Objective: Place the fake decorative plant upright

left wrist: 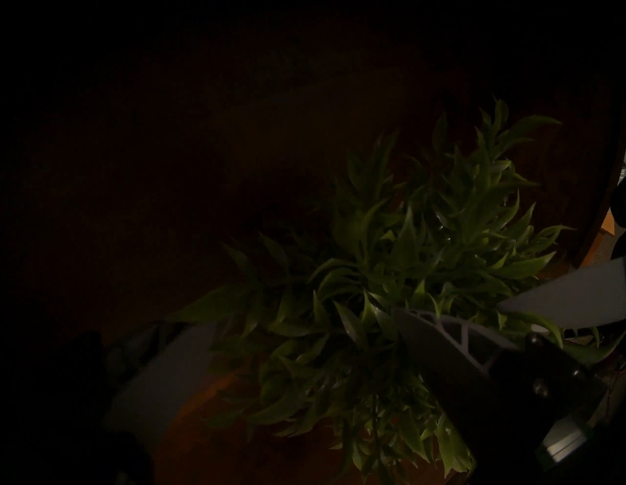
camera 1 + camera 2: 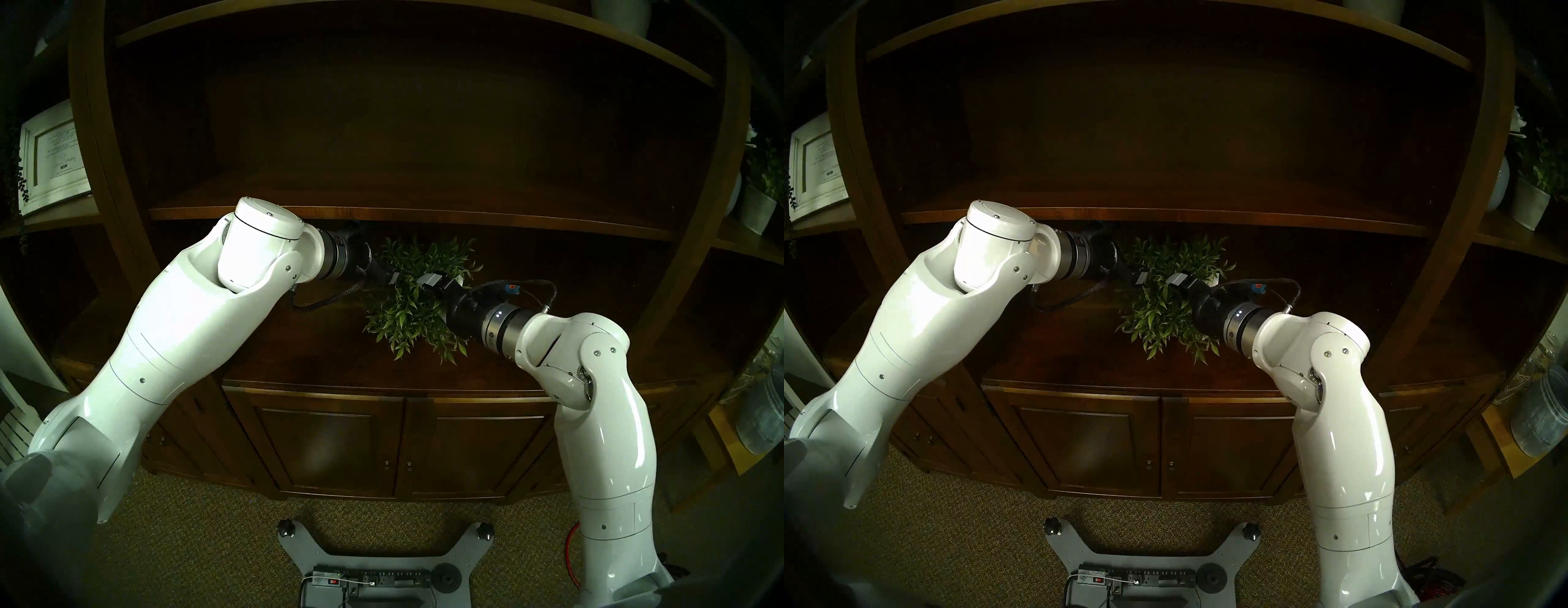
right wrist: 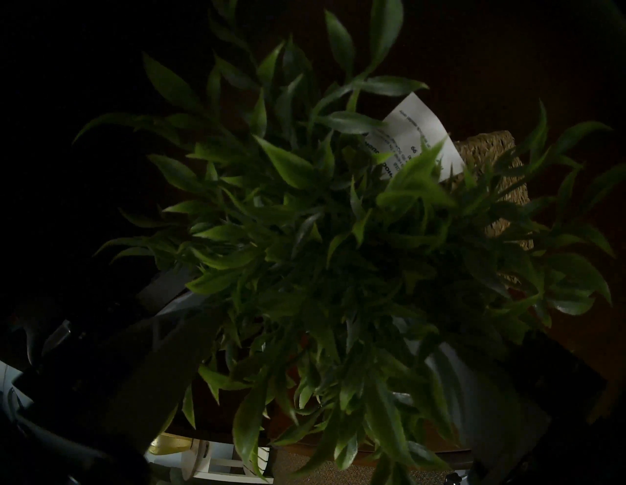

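**Plant on its side, both grippers in the leaves**

The fake decorative plant [image 2: 413, 303] lies tipped on the dark wooden shelf [image 2: 297, 348], foliage toward the near edge, its woven pot [image 3: 491, 176] and white tag [image 3: 416, 135] toward the far right. The right gripper [image 2: 428, 282] has its jaws spread wide among the leaves, gripping nothing. The left gripper [image 2: 388, 276] reaches in from the left, its jaws also wide open. Closing on soft leaves alone could let the pot slip or roll.
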